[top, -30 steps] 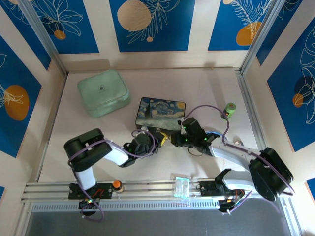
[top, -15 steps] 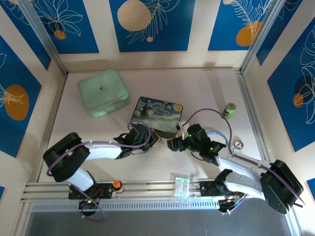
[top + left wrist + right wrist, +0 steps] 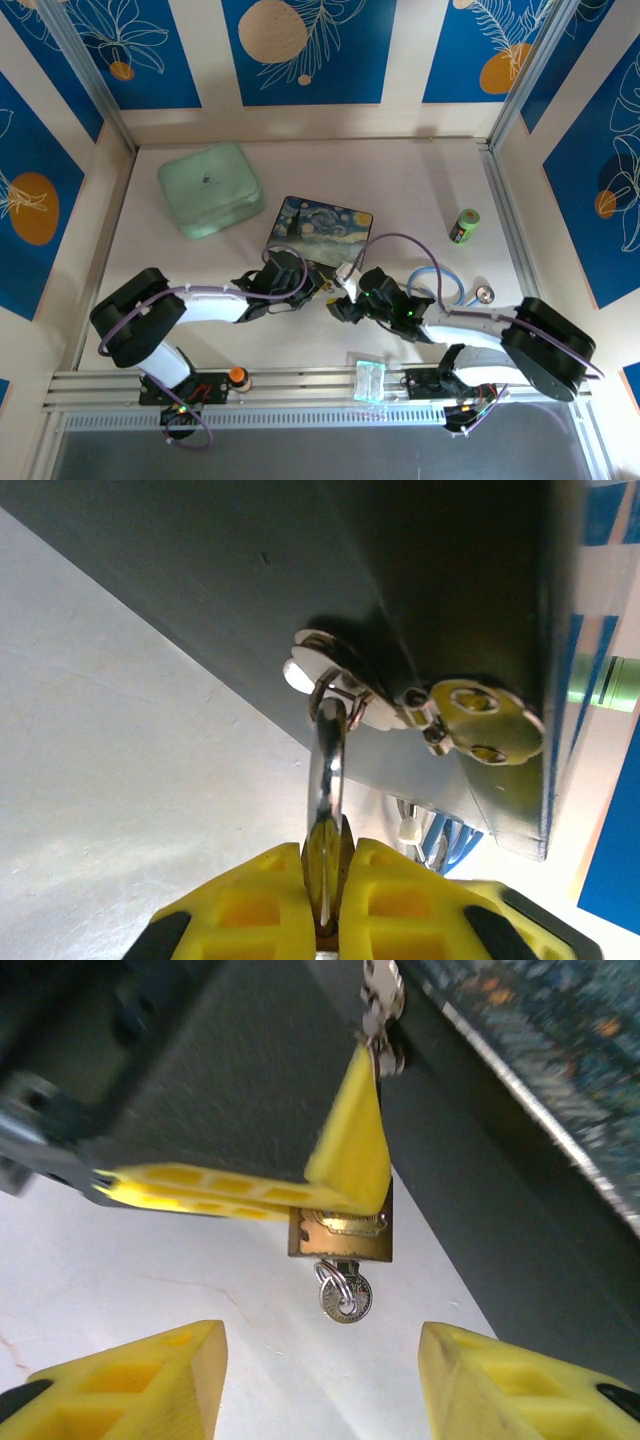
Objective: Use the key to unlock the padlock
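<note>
The brass padlock (image 3: 340,1237) hangs by its silver shackle (image 3: 327,770) from the metal clasp (image 3: 335,675) on the front of the starry-night box (image 3: 320,225). My left gripper (image 3: 328,868) is shut on the padlock, its yellow fingers (image 3: 350,1150) pinching the shackle just above the body. The small silver key (image 3: 346,1297) sticks out of the padlock's underside with a ring through it. My right gripper (image 3: 320,1360) is open just short of the key, one finger on each side and touching nothing. Seen from above, the left gripper (image 3: 318,284) and right gripper (image 3: 338,305) meet at the box's front edge.
A mint green case (image 3: 210,188) lies at the back left. A green cylinder (image 3: 466,224) stands at the right, with a silver metal piece on a blue cable (image 3: 484,294) nearer. A clear packet (image 3: 368,378) rests on the front rail.
My right gripper has opened and drawn down and left, away from the box front. The left arm has stretched out lower, still clamped on the padlock, and the box has shifted slightly.
</note>
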